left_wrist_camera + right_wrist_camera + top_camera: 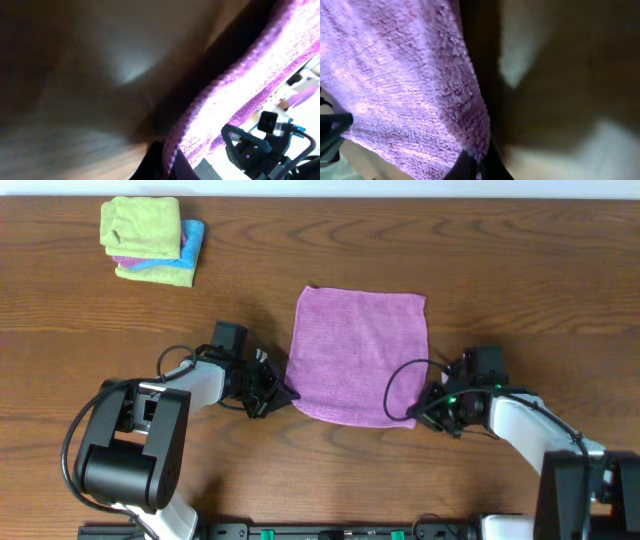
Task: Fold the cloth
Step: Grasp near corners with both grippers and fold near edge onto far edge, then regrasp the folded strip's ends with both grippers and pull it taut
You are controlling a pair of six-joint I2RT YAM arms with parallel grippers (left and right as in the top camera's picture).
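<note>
pink cloth [360,355] spread at centre frame on the brown wooden worktop [500,270]. lower-left corner pinched in the jaws of the left gripper [283,394], lower-right corner pinched in the jaws of the right gripper [415,413]. lower edge lifted a little in both wrist views. upper left of frame: stack of folded cloths [150,242], green, blue and pink.

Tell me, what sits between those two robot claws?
The purple cloth: its near edge runs from the left gripper to the right gripper, one at each corner. The overhead view shows it best.
</note>
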